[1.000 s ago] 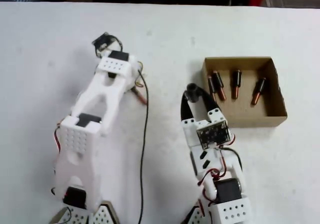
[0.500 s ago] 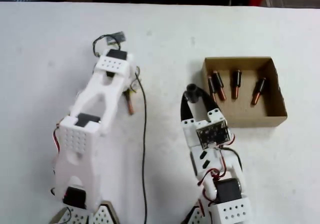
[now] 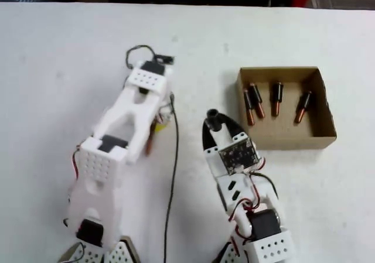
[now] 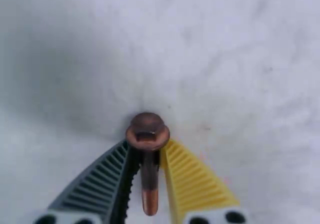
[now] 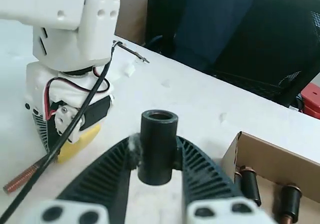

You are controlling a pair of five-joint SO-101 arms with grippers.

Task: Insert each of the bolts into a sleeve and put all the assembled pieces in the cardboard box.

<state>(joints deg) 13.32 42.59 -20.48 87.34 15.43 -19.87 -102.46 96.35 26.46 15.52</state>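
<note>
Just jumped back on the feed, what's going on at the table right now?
The left gripper is shut on a copper bolt, head pointing away from the wrist, over the white table. The right gripper is shut on a black sleeve, held upright with its open end up, beside the cardboard box. Bolt and sleeve are apart, not yet joined. Four assembled pieces lie in the box.

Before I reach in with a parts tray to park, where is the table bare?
Bare: the table's far-left stretch beside the left arm, the far strip beyond the cardboard box, and right of the box. Crowded: between the arms, where the cable runs.
</note>
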